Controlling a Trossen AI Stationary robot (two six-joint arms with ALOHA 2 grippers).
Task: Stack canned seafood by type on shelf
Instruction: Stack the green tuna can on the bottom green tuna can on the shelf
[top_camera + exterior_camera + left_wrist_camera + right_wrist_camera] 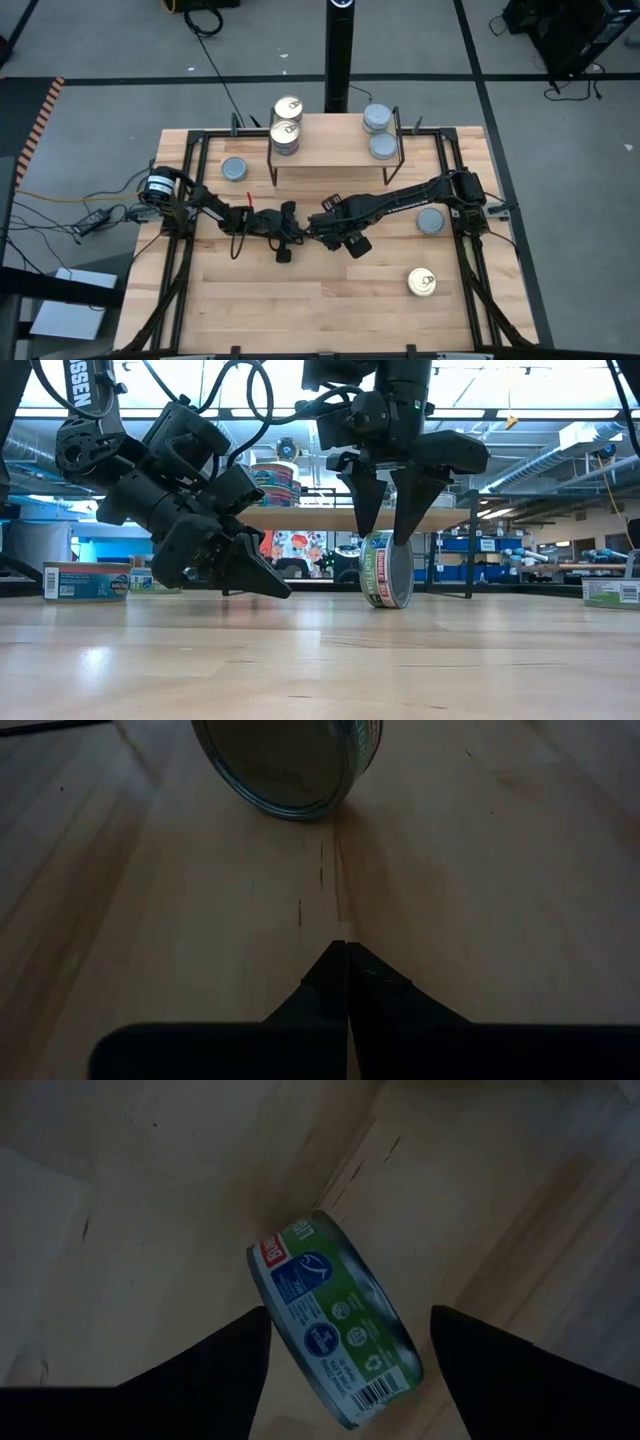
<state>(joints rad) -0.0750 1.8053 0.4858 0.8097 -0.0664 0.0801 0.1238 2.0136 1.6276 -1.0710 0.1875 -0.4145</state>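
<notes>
One tin of canned seafood [388,572] stands on its rim on the table's middle, green-and-blue label outward [335,1335]. My right gripper [382,538] points down over it, open, one finger on either side of its top [350,1315]; I see no touch. My left gripper [280,588] is shut, low over the table beside the tin, pointing at its flat face [290,765]. It holds nothing [346,955]. The shelf [335,150] at the far side carries gold-topped tins [286,122] on its left and blue-grey tins [380,132] on its right.
Loose tins lie flat on the table: a blue-grey one [234,169] at the far left, another [430,221] under the right arm, a gold-topped one [422,283] at the near right. A black pole [338,55] rises behind the shelf. The near table half is otherwise bare wood.
</notes>
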